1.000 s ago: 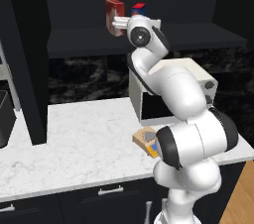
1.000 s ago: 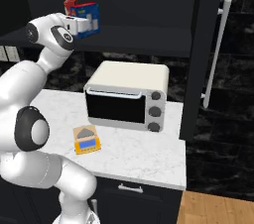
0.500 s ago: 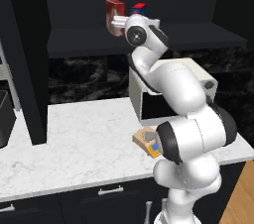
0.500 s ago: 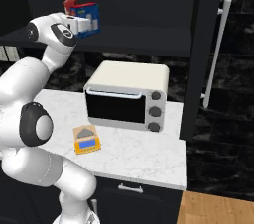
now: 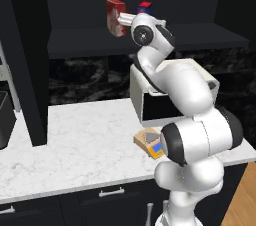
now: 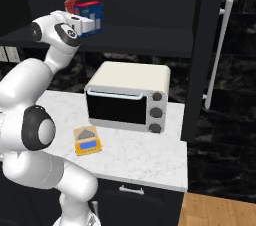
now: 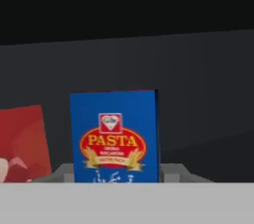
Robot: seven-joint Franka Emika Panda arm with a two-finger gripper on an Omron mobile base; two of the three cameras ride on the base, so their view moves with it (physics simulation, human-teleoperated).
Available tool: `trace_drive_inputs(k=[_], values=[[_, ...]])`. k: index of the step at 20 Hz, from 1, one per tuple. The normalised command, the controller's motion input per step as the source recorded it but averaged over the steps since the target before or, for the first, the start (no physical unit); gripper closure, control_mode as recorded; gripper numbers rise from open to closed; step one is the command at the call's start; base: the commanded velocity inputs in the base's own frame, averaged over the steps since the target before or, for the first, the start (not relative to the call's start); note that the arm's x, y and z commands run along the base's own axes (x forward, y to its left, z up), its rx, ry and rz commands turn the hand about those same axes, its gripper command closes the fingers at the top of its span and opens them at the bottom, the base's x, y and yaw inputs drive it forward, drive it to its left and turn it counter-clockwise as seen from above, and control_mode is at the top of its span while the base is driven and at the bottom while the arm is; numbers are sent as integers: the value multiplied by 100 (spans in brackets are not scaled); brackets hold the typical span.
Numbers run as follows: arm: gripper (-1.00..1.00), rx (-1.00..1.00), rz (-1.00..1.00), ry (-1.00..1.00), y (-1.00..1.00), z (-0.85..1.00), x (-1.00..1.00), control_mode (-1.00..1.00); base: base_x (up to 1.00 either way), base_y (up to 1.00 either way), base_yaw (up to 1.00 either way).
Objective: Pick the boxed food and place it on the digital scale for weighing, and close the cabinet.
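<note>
The boxed food [image 7: 114, 136] stands upright on the cabinet shelf and shows a blue face with a pasta logo. It is also at the shelf's front [image 6: 92, 13] and peeks out behind my wrist [image 5: 145, 6]. My gripper [image 7: 117, 172] is closed on the carton, with one fingertip [image 7: 62, 171] on its left side and the other on its right. The hand is raised to shelf height [image 6: 83, 24] [image 5: 123, 18]. The digital scale [image 5: 148, 141] [image 6: 87, 141] lies on the counter in front of the toaster oven. The black cabinet [image 5: 85, 40] stands open, its door [image 6: 200, 55] swung out.
A red mottled carton [image 7: 22, 143] [image 5: 116, 17] [image 6: 71, 5] stands right beside the boxed food. The toaster oven [image 6: 127, 97] [image 5: 150, 105] sits under the shelf. The door's silver bar handle [image 6: 220, 45] hangs at the right, and another open door [image 5: 25, 60] is at the left.
The arm's upper links have shifted slightly while the hand stays at the shelf. The boxed food has shifted a little with the hand; the red carton has not moved.
</note>
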Motion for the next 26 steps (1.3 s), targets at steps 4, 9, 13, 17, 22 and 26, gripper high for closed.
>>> trace_drive_inputs(k=[4, 9, 13, 17, 22, 26], values=[[100, 6, 0, -32, -2, 0, -60, -100, 0, 0, 0], [100, 9, 0, -44, 0, 0, -89, -100, 0, 0, 0], [100, 9, 0, -49, 0, 0, -100, -100, 0, 0, 0], [100, 7, 0, -30, -6, 0, -100, -100, 0, 0, 0], [100, 5, 0, -8, -6, 0, -100, -100, 0, 0, 0], [100, 4, -3, -12, -12, 2, -100, -100, 0, 0, 0]])
